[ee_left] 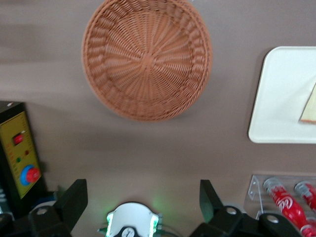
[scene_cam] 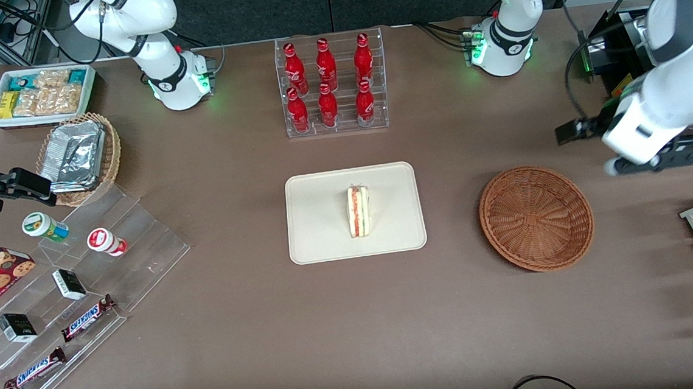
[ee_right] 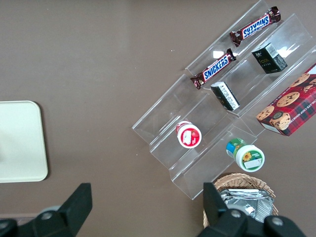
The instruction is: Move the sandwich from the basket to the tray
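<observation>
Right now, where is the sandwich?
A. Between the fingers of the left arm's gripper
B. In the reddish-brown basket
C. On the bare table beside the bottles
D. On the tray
D: the sandwich lies on the tray, the basket holds nothing, and the gripper hangs open above the table beside the basket.

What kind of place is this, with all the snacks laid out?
Probably a robot lab's mock snack counter: red soda bottles in a clear rack, Snickers bars on clear steps, a triangular sandwich on a cream tray. The gripper hangs open above the brown wicker basket.
</observation>
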